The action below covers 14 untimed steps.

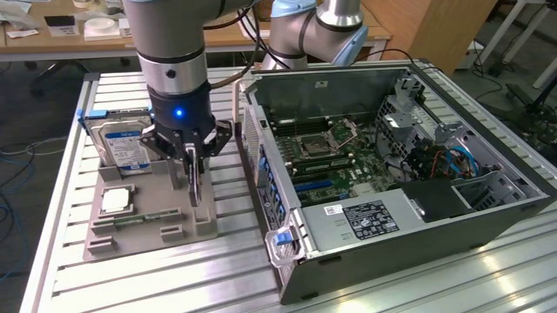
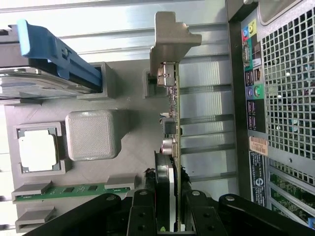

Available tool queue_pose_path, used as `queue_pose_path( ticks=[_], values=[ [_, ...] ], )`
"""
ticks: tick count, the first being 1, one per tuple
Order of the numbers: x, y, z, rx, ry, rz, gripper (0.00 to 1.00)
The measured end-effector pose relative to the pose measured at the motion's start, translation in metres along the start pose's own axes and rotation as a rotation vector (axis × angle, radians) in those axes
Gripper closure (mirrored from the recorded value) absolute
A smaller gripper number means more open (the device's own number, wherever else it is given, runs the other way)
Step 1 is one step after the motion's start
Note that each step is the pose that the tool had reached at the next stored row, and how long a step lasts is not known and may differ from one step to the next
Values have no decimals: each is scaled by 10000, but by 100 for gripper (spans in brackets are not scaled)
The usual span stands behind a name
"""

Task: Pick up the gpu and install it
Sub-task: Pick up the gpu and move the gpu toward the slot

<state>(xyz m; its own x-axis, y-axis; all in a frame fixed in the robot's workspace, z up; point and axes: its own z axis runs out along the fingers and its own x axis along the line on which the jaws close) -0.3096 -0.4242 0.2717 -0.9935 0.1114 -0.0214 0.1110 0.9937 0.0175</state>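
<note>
Gripper (image 1: pixel 195 160) closed narrowly on the upright gpu (image 1: pixel 193 189) lifted out of its grey holder (image 1: pixel 148 195). Best lifted further straight up, clear of the computer case (image 1: pixel 418 241) at 3 o'clock.

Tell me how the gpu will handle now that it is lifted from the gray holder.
Probably stiff: the gpu is a circuit board standing on edge. Likely light, being so thin. Gripped at its top edge by the gripper, it may swing.
</note>
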Motion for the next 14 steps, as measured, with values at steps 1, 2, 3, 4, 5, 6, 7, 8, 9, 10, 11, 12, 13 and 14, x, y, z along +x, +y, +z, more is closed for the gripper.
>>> queue_pose_path(
  ticks=[1, 2, 3, 4, 5, 6, 7, 8, 9, 10, 11, 12, 13, 14],
  values=[
    [0, 0, -15, 0, 0, 1, 72],
    [-1, 1, -29, 0, 0, 0, 72],
    [-1, 1, -42, 0, 0, 1, 72],
    [-1, 1, -53, 0, 0, 1, 72],
    [-1, 1, -64, 0, 0, 0, 72],
    [-2, 1, -75, 0, 0, 0, 72],
    [-2, 2, -86, 0, 0, 1, 72],
    [-2, 2, -97, 0, 0, 1, 72],
    [-2, 2, -108, 0, 1, 0, 72],
    [-3, 2, -118, 0, 0, 0, 72],
    [-3, 2, -129, 0, 0, 1, 72],
    [-3, 3, -140, 0, 0, 0, 72],
    [-3, 3, -151, 0, 0, 0, 72],
    [-3, 3, -162, 0, 0, 0, 72]
  ],
)
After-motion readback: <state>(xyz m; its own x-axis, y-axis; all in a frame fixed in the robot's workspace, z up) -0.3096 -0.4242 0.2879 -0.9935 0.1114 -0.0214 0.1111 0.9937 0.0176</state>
